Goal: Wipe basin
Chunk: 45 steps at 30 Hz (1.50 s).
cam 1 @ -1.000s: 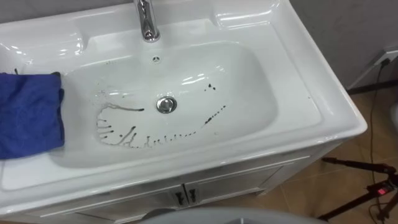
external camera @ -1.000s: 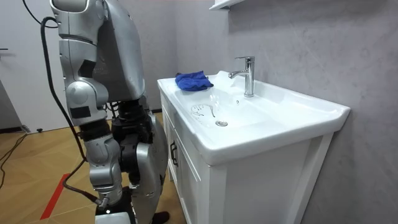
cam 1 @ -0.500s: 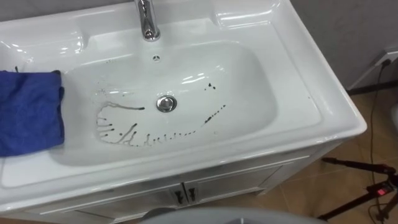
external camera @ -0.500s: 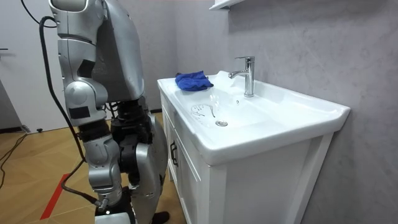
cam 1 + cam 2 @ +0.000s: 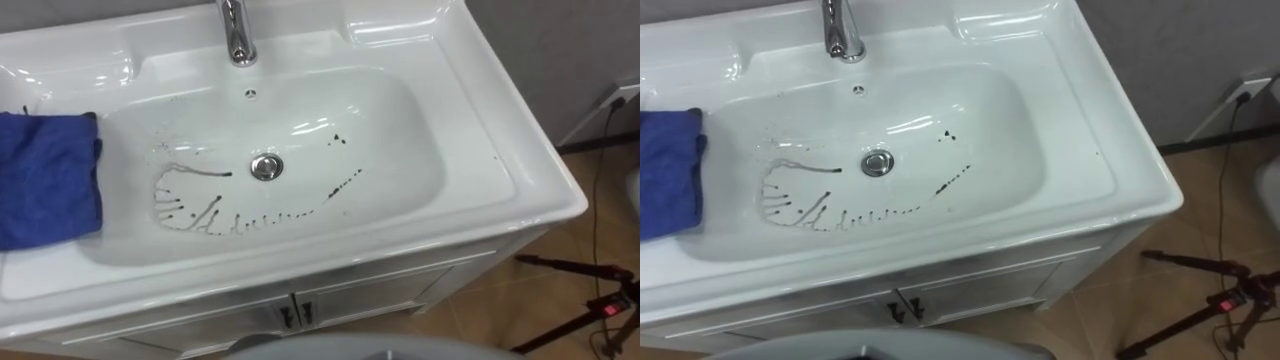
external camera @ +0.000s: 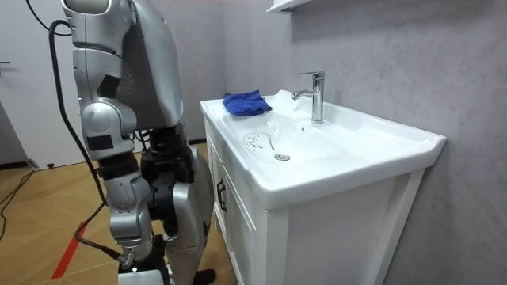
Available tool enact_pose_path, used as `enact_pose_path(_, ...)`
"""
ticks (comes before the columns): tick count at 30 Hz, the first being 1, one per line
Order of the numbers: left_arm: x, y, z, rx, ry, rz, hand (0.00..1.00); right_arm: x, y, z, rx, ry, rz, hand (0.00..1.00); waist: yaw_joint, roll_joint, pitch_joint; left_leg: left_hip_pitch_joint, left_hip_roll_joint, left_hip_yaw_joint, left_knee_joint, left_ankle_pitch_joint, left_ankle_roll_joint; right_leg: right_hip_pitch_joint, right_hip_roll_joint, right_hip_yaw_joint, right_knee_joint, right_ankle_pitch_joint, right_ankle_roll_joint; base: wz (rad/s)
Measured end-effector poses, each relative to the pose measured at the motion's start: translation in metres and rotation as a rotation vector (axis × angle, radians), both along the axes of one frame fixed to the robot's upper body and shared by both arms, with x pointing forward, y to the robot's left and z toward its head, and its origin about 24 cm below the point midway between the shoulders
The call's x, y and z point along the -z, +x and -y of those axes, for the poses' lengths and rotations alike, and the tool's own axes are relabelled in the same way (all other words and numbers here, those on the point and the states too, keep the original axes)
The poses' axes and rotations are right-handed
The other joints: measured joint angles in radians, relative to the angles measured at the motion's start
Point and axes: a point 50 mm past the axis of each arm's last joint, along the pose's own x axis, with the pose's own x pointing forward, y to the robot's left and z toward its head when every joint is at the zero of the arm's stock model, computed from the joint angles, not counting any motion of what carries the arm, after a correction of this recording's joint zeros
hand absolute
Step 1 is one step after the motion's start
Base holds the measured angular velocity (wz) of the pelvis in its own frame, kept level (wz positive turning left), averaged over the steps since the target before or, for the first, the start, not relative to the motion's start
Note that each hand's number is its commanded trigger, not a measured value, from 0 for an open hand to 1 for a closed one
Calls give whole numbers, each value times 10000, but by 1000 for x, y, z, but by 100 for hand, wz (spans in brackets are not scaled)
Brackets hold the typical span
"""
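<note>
As the robot stands square to the front of the vanity, with its right arm hanging straight down at its side in the room view, we log the scene from the near edge outward.

Right hand [image 6: 142,271]: low beside the leg, at the bottom edge of the room view, well apart from the basin. Spread or closed: cannot tell. It holds nothing that we can see.

Nearest in the eye views: cabinet doors [image 5: 295,315] under the front rim, shut.

Basin [image 5: 420,150]: white, dry-looking. Dark marks [image 5: 200,215] lie on the front slope of the bowl. They form a loop at the left and then a dotted trail running right and slightly away. The long axis of the soiling therefore runs left to right, passing in front of the drain [image 5: 266,167]. A few specks sit beyond the trail's right end.

Blue cloth [image 5: 45,180]: bunched on the flat ledge left of the bowl, its right edge at the bowl's lip, untouched. Nearly level with the drain, and just beside the loop of marks.

Faucet [image 5: 236,35]: at the far rim, behind the drain, clear of the marks.

Judgement: wiping has not begun, and the first step is picking up the cloth. It lies to the robot's left, so the left hand is nearer to it. The visible right arm would have to cross the whole bowl. Once held, the cloth has only a short way rightward and down to the loop. The stroke should then follow the trail to the right.
</note>
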Motion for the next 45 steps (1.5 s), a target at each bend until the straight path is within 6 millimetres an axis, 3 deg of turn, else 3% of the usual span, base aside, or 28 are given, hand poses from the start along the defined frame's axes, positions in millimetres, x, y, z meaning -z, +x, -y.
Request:
enact_pose_path(12, -1, -12, -5, -2355, 403, 231, 0, 0, 2, 1, 108, 2, -115, 0, 32, -20, 7, -198, -107, -353, 100, 25, -6, 119, -2, -293, -257, -28, -95, 8)
enact_pose_path(18, -6, -32, -16, -4277, 1206, 328, 0, -1, 3, 6, 302, -216, -27, 0, 89, -43, -17, -383, -259, -734, 97, 100, -63, 145, -37, -776, -256, -157, -113, 21)
enact_pose_path(21, -8, -36, -23, -5113, 1945, 497, 0, -3, 4, 11, 131, -397, -46, 0, 511, 57, -22, -324, -250, -884, 96, 148, -133, 191, -6, -921, -213, -159, -115, 13)
enact_pose_path(27, -12, -49, -32, -6730, 2950, 441, 0, -7, 4, 25, 299, -814, 97, 0, 853, 267, 1, -248, -300, -1134, 51, 146, -151, 405, -13, -1181, -193, -234, -145, 13)
enact_pose_path(36, -28, -59, -60, -8730, 5923, 849, 0, -11, 15, 37, 858, -1700, 1075, 0, 1201, 475, -47, -304, -473, -1587, 58, 243, -289, 395, -97, -1329, -62, -628, -277, 13)
enact_pose_path(40, -43, -52, -82, -9553, 7909, 1619, 0, -15, 21, 47, 1125, -2221, 1679, 0, 1263, 592, -101, -466, -537, -1740, 61, 355, -344, 329, -100, -1662, -31, -653, -292, 17)
enact_pose_path(45, -62, -38, -103, -9807, 9477, 2871, 0, -16, 24, 50, 1164, -2309, 2026, 0, 1551, 720, -89, -395, -541, -1822, -30, 377, -364, 309, -160, -1707, 113, -678, -299, 3)
